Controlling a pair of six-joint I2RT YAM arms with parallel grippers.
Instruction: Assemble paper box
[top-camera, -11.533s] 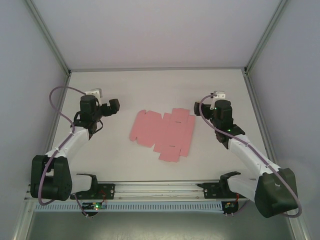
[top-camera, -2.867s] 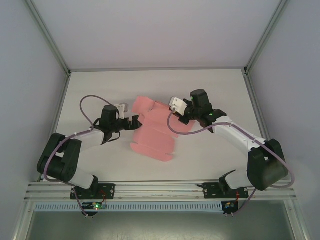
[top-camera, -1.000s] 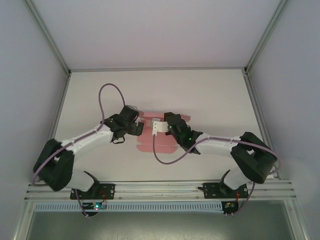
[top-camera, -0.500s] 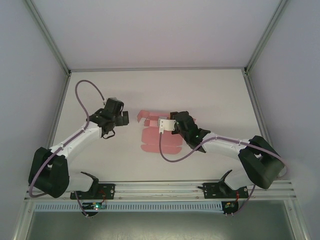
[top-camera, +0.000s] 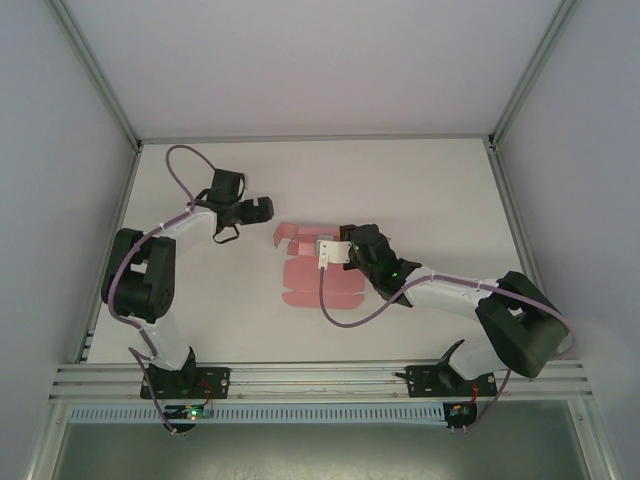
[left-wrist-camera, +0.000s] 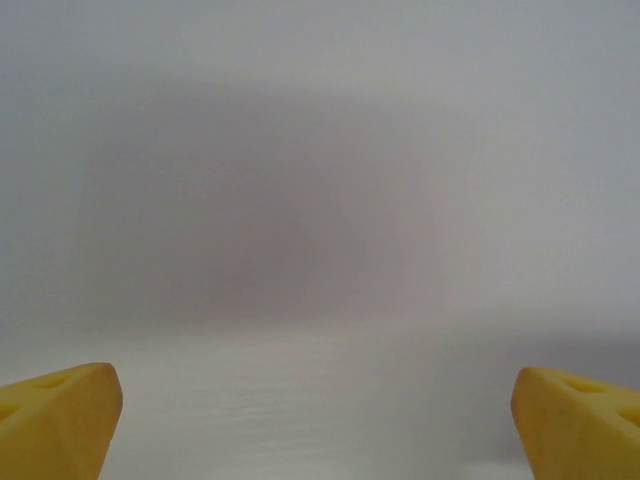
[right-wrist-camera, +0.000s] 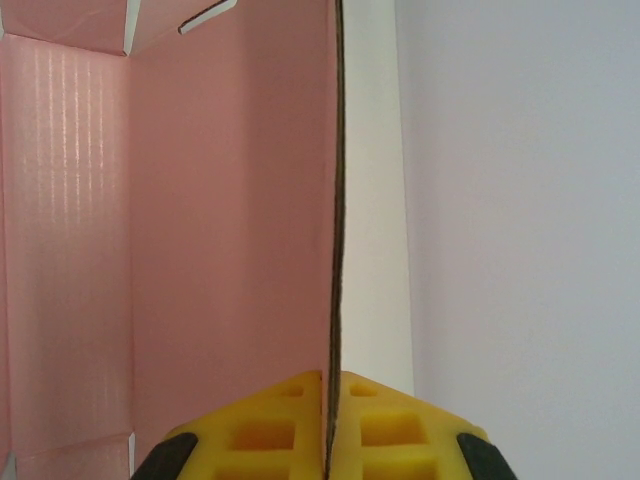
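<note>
The pink paper box (top-camera: 312, 285) lies on the white table (top-camera: 440, 190), close to the middle and a bit to the left. It is a thin pink card with flaps. Most of it lies flat, and some flaps at its far edge are bent.

The right gripper (top-camera: 338, 258) is at the far right part of the box. Its arm reaches in low from the near right corner. In the right wrist view the right gripper (right-wrist-camera: 328, 432) has its yellow fingertips (right-wrist-camera: 265, 435) pressed tight together on the card, so it is holding the box. The pinched piece shows from its edge, as a thin dark line going straight away from the fingertips. To the left of that line is a wide pink panel with a small slot (right-wrist-camera: 205, 15) at its far end. To the right of the line is white table.

The left gripper (top-camera: 252, 208) is farther back and to the left — apart from the box, not touching it. Its jaws are wide and point to the right. In the left wrist view the left gripper (left-wrist-camera: 320, 430) shows two yellow fingertips (left-wrist-camera: 55, 420) in the bottom corners, with bare, blurry white table between them.
</note>
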